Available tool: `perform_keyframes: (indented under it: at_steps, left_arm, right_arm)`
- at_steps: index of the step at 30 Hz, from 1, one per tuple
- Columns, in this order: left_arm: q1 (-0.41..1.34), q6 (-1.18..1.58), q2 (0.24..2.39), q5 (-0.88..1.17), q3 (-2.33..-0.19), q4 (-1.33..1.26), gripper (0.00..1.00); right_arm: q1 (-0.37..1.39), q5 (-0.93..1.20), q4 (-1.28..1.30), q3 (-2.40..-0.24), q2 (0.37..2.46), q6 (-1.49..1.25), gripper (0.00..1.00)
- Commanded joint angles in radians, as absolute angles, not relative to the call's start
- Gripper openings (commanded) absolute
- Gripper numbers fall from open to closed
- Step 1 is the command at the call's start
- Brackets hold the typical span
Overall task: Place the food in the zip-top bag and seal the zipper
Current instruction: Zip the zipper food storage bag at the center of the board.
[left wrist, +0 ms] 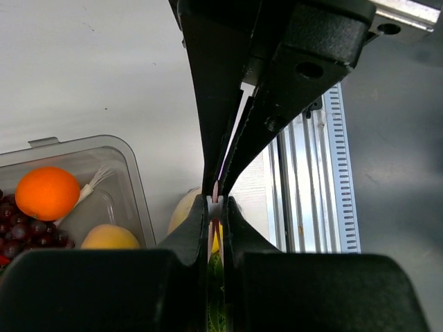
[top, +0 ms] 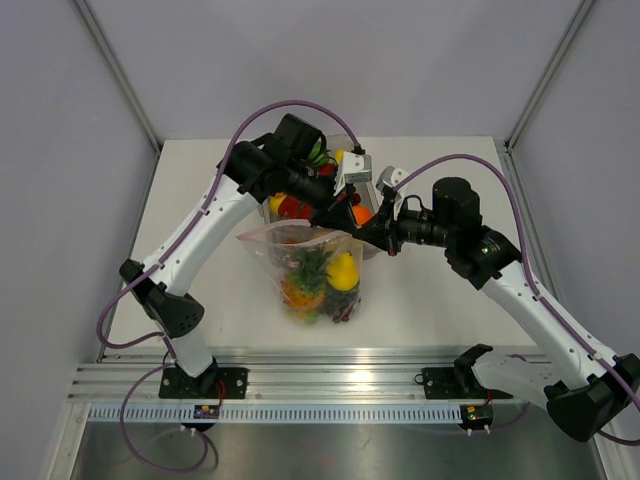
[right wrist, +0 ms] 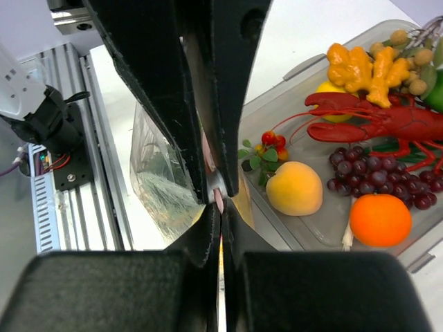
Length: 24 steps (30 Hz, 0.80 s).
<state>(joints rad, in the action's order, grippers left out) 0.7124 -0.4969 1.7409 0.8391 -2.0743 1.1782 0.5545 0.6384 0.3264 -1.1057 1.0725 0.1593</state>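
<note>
The zip-top bag [top: 310,265] lies in the middle of the table, holding food such as a yellow fruit [top: 343,270] and a pineapple-like piece [top: 305,275]. Its pinkish zipper [top: 290,229] runs along the far edge. At the bag's right corner, my left gripper [top: 349,214] and right gripper [top: 368,233] meet tip to tip. In the left wrist view my left gripper [left wrist: 216,211] is shut on the zipper [left wrist: 215,194] at a small white piece. In the right wrist view my right gripper [right wrist: 220,207] is shut on the zipper [right wrist: 219,200], with the crinkly bag [right wrist: 156,173] behind.
A rigid clear tray [right wrist: 291,228] stands just behind the bag with more toy food: a red lobster [right wrist: 374,121], ginger [right wrist: 360,69], grapes [right wrist: 381,176], an orange [right wrist: 379,219] and a peach [right wrist: 294,188]. The metal rail [top: 330,385] runs along the near edge.
</note>
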Motion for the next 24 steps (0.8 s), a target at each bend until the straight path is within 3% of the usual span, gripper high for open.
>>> perform_keyframes:
  at_steps: [1,24]
  left_arm:
    - [0.715,-0.477,1.674,0.855,-1.998,1.123,0.0]
    - [0.634,-0.27,1.43,0.68,-1.675,0.881,0.0]
  right_arm:
    - [0.551,0.508,0.189,-1.088,1.014,0.137,0.0]
    - [0.549,0.235,0.035,-0.913,0.845,0.069,0.0]
